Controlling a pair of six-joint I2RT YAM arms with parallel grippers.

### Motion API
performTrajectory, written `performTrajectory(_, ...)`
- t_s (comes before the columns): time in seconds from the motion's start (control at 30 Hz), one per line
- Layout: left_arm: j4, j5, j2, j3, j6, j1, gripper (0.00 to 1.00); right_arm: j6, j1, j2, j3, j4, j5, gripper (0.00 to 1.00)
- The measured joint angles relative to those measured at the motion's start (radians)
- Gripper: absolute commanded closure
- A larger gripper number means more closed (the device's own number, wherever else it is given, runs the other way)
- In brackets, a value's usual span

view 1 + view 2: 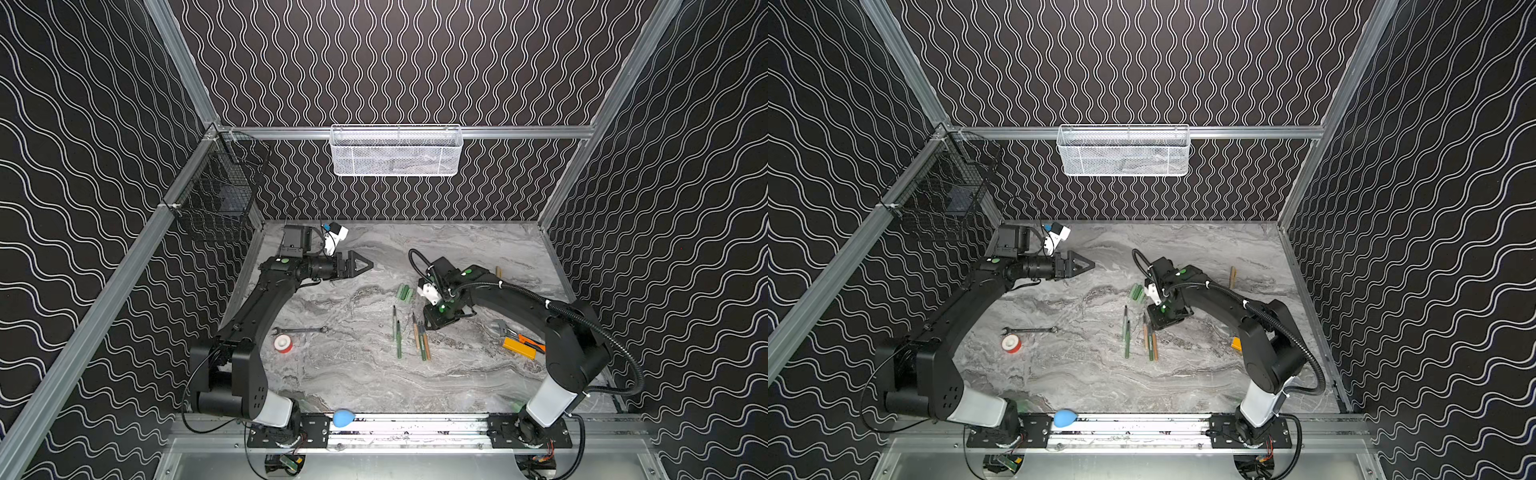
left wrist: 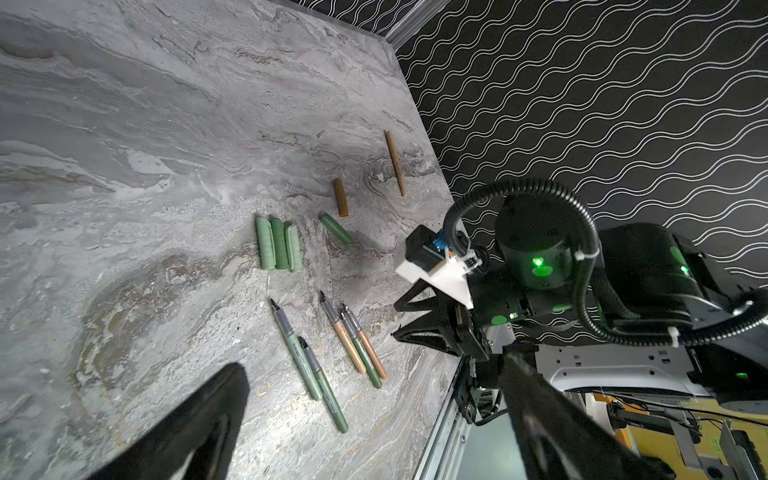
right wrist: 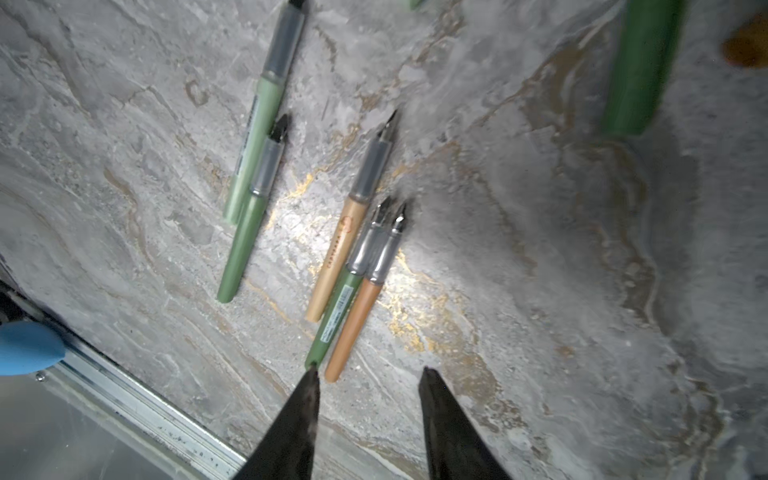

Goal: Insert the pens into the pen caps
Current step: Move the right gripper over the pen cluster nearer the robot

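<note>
Grey marbled surface (image 1: 353, 386) carries everything. On the left, toward the back, the left fingers (image 2: 199, 415) hang above it spread wide, gripping nothing. Nearer the front lie a silver wrench (image 1: 300, 330) and, just beside it, a red and white tape roll (image 1: 283, 344). Toward the middle, three pale green pen caps (image 1: 405, 293) lie side by side, touching. The left wrist view shows a darker green cap (image 2: 336, 228) and an orange-tan cap (image 2: 340, 197) just past them, apart from each other. In front of the caps lie the five pens (image 1: 399, 343), bare dark tips pointing toward the back wall. A pale green pen (image 3: 259, 112) lies against a darker green one (image 3: 243, 241), and then a tan pen (image 3: 338, 249), a dark green pen (image 3: 334, 316) and an orange pen (image 3: 353, 328) are packed together. The right fingers (image 3: 299, 424) hang just beside those three, parted, with only bare surface between them. In the right wrist view one tip lines up with the dark green pen's back end, though whether it touches is hard to tell. Farther right, a yellow-orange utility knife (image 1: 518, 348) lies beside the right arm.
</note>
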Motion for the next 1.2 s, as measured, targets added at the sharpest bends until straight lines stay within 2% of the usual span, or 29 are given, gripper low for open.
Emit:
performTrajectory(0.3,0.0,-0.01,0.01,0.0,0.0,0.0,0.01,0.04,0.027,0.02,-0.061,0.032,0.0,0.68)
performTrajectory(0.87,0.016,-0.01,0.025,-0.001,0.0,0.0,0.01,0.043,0.06,0.076,-0.077,0.046,0.017,0.74)
performTrajectory(1.2,0.014,-0.01,0.025,0.0,0.0,0.0,0.01,0.048,0.06,0.088,-0.09,0.045,0.031,0.74)
